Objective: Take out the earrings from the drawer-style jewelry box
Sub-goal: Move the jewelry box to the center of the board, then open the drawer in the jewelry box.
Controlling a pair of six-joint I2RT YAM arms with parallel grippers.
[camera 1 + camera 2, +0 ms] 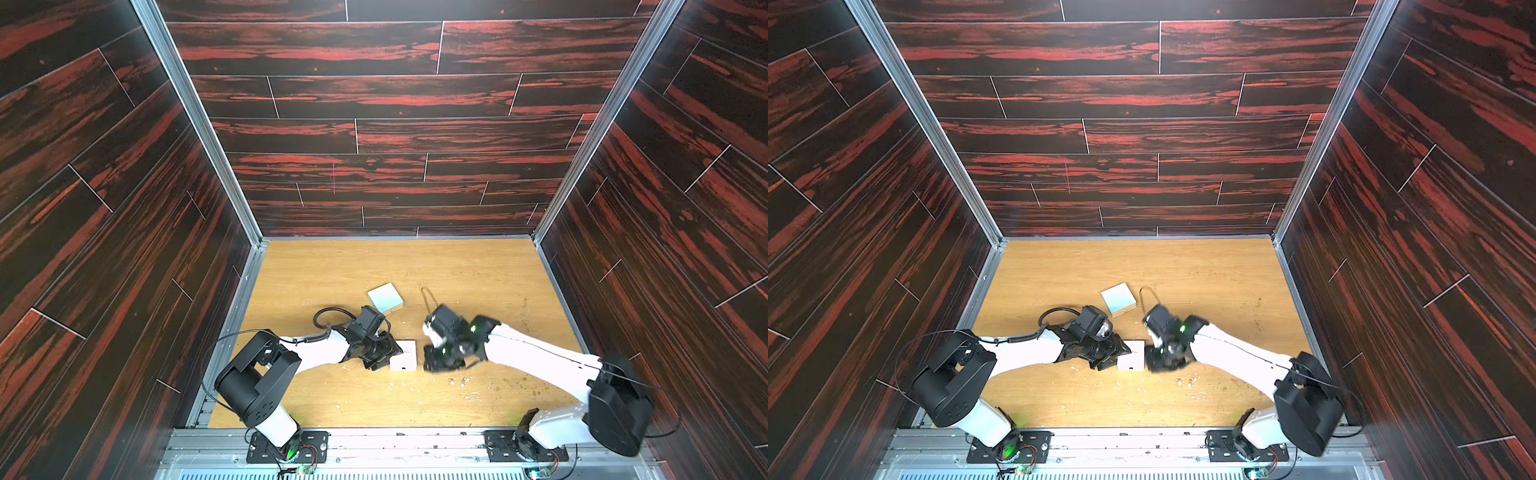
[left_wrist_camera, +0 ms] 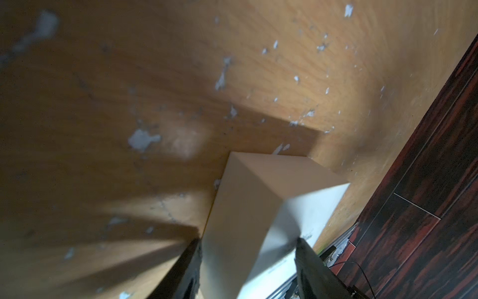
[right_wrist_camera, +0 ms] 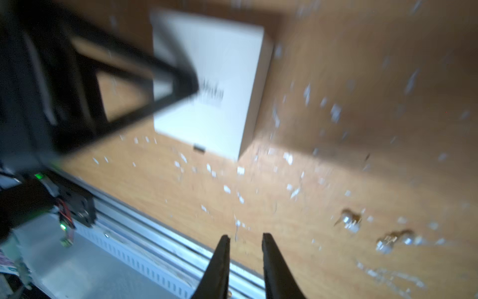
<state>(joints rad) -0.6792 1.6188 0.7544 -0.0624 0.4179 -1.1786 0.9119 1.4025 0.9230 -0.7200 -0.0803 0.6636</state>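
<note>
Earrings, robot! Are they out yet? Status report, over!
Left gripper astride white box. Right gripper nearly closed, empty. Earrings on table, outside box. Pale blue box behind, not blocking.

Both arms are built the same way: smooth white shells on the long links and bulky black housings at the joints. On the left arm a ribbed black hose forms a loop near the wrist camera. The right arm has a thin dark cable along its white shell and a small green lamp. Each black base plate shows screw holes, red wires and a green light. The right gripper has two glossy black fingers that taper to narrow tips.
</note>
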